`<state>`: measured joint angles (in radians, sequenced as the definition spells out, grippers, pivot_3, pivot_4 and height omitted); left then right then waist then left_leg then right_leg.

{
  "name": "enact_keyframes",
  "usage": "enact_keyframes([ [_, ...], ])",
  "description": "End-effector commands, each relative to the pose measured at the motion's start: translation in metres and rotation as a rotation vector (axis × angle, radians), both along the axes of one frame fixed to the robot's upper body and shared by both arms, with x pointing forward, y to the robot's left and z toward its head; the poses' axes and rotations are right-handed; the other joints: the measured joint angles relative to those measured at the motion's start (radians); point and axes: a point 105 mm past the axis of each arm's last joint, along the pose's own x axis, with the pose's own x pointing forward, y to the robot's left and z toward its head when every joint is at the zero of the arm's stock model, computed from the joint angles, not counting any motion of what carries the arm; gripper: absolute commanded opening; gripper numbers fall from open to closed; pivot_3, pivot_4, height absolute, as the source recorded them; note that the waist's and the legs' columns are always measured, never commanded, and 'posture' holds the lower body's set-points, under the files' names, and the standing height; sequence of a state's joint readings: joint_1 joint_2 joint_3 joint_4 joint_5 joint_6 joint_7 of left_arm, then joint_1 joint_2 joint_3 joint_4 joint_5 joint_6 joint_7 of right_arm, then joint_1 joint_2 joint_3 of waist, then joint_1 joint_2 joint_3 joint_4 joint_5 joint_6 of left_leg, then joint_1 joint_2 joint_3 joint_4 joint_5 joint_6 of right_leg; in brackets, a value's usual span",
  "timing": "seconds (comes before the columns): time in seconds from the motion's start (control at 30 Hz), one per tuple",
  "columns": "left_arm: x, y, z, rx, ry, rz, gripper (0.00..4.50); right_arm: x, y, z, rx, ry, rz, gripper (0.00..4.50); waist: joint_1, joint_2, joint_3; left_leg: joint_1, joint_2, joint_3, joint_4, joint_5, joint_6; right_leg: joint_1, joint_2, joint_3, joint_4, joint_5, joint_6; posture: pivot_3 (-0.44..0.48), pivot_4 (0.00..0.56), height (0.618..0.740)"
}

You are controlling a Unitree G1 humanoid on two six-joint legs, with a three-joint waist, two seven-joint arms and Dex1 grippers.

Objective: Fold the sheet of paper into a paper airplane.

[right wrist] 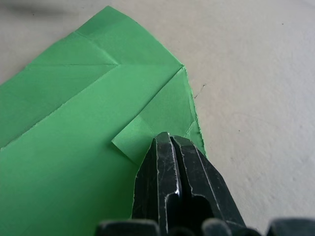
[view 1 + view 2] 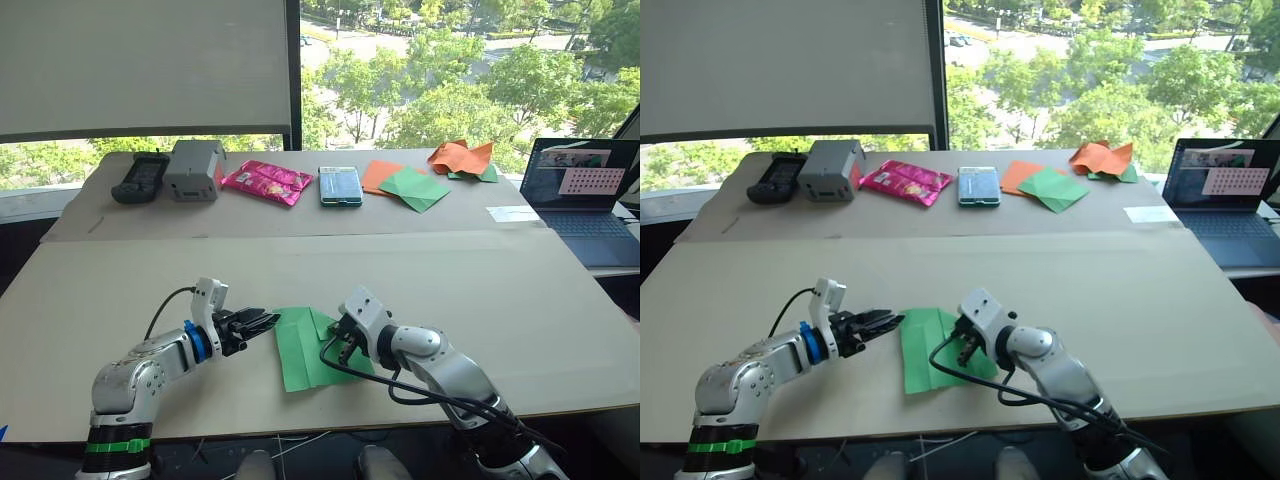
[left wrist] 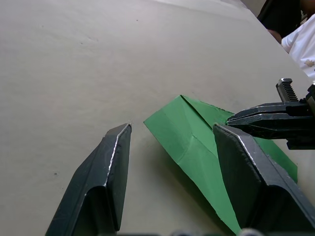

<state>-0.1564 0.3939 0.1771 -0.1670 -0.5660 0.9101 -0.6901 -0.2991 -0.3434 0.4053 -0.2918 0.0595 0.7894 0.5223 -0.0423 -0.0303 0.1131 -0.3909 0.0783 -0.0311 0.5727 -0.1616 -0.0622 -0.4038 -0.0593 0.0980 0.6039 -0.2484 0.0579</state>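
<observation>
On the near tabletop, the right gripper (image 2: pixel 343 345), fingers pressed together, pins the sheet of paper (image 2: pixel 300 352); the spread left gripper (image 2: pixel 262 322) could skew the fold if the sheet slips.

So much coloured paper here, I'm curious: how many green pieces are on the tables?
3: the sheet of paper between the grippers; a flat green sheet overlapping an orange one on the far table; a small green scrap beside the crumpled orange paper, perhaps partly hidden.

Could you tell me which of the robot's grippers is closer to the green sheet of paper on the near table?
The right. The right gripper is shut, its tip pressing on the sheet of paper near its folded corner. The left gripper is open beside the sheet's left edge, not touching.
</observation>
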Motion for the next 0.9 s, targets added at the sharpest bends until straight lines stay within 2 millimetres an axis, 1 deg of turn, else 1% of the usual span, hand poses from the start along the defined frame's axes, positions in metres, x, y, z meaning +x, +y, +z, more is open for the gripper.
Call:
enact_keyframes([
  [0.03, 0.002, -0.006, -0.002, 0.008, 0.007, 0.006, 2.8, -0.002, -0.002, -0.009, -0.027, 0.036, -0.01, 0.0, -0.001, 0.0, 0.0, 0.0, 0.0, 0.0, 0.0, 0.0, 0.0, 0.0, 0.0, 0.0, 0.0, 0.0, 0.0, 0.0, 0.15, 0.721],
  [0.27, 0.0, -0.016, -0.011, 0.002, 0.042, -0.009, 2.8, 0.0, -0.003, -0.007, -0.025, 0.031, -0.026, 0.0, 0.002, 0.001, -0.001, 0.0, 0.0, 0.0, 0.0, 0.0, 0.0, 0.0, 0.0, 0.0, -0.002, 0.0, 0.0, 0.0, 0.15, 0.721],
  [0.37, 0.002, -0.017, -0.008, -0.018, 0.031, -0.002, 2.8, -0.001, -0.003, -0.008, -0.027, 0.032, -0.028, 0.0, 0.003, 0.001, -0.001, 0.0, 0.0, 0.0, 0.0, 0.0, 0.0, 0.0, 0.0, 0.0, -0.003, 0.0, 0.0, 0.0, 0.15, 0.721],
  [0.47, 0.002, -0.017, -0.007, -0.024, 0.02, -0.01, 1.99, -0.001, -0.004, -0.008, -0.027, 0.033, -0.032, 0.0, 0.002, 0.001, -0.001, -0.001, 0.0, 0.0, 0.0, 0.0, 0.0, 0.0, 0.0, 0.0, -0.006, 0.0, 0.0, 0.0, 0.15, 0.721],
  [0.53, 0.002, -0.018, -0.007, -0.013, 0.018, -0.015, 1.26, -0.001, -0.005, -0.009, -0.025, 0.036, -0.039, 0.0, 0.001, 0.001, -0.001, -0.001, 0.0, 0.0, 0.0, 0.0, 0.0, 0.0, 0.0, 0.0, -0.006, 0.0, 0.0, 0.0, 0.15, 0.721],
  [0.67, 0.001, -0.022, -0.007, 0.001, 0.022, -0.044, 0.02, -0.002, -0.003, -0.006, -0.018, 0.042, -0.027, 0.0, 0.001, 0.001, -0.001, -0.002, 0.0, 0.0, 0.0, 0.0, 0.0, 0.0, 0.0, 0.0, -0.007, 0.0, 0.0, 0.0, 0.15, 0.721],
  [0.8, -0.001, -0.025, -0.011, 0.029, 0.02, -0.06, 0.02, -0.002, -0.005, -0.008, -0.025, 0.045, -0.04, 0.0, 0.002, 0.001, -0.001, -0.002, 0.0, 0.0, 0.0, 0.0, 0.0, 0.0, 0.0, 0.0, -0.007, 0.0, 0.0, 0.0, 0.15, 0.721],
  [0.9, 0.004, -0.025, -0.005, 0.078, -0.041, -0.06, 0.02, -0.002, -0.004, -0.007, -0.021, 0.041, -0.04, 0.0, 0.003, 0.001, -0.001, -0.002, 0.0, 0.0, 0.0, 0.0, 0.0, 0.0, 0.0, 0.0, -0.008, 0.0, 0.0, 0.0, 0.15, 0.721],
])
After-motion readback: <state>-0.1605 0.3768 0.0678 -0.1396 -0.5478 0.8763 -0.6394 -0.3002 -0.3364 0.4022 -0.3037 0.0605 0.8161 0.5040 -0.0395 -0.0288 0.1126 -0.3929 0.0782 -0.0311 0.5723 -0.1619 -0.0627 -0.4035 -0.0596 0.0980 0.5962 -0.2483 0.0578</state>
